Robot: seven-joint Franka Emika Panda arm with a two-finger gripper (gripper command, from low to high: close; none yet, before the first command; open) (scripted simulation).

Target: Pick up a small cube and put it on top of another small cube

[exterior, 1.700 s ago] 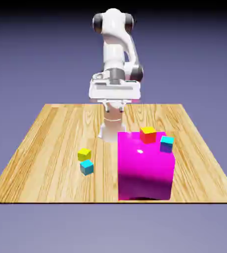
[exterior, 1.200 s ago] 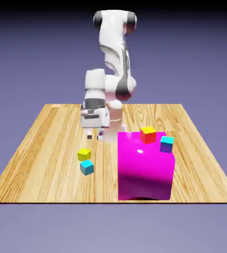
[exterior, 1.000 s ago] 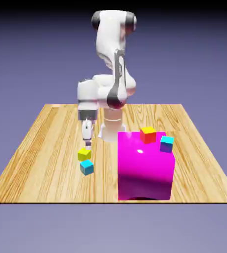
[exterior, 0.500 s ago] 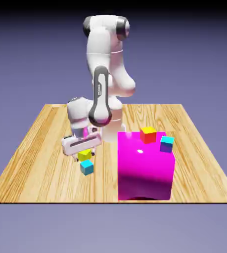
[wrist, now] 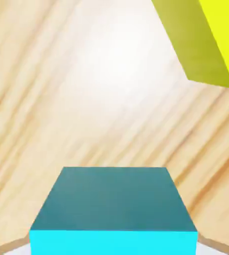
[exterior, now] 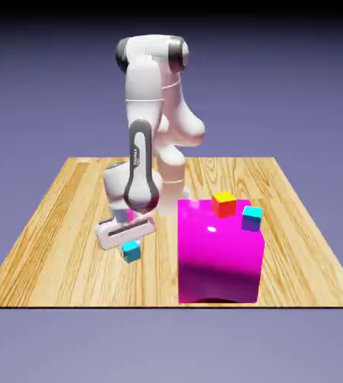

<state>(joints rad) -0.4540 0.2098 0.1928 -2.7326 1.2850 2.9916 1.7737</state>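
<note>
The pincer [exterior: 131, 247] is closed on the teal-blue cube [wrist: 114, 199], bottom centre of the hand view. A yellow cube [wrist: 206, 45] sits upper right.

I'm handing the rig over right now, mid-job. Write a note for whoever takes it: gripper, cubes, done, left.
Gripper: jaws shut on the teal cube, one at each side.
Cubes: the teal cube is at the table or barely above it; I can't tell which. The red cube, yellow on top, sits on the magenta block.
Done: teal cube gripped.
Left: lift it clear, carry it over to the red cube, set it on top, release.
Watch: yellow cube close by; second cyan-topped cube beside the red one.
</note>
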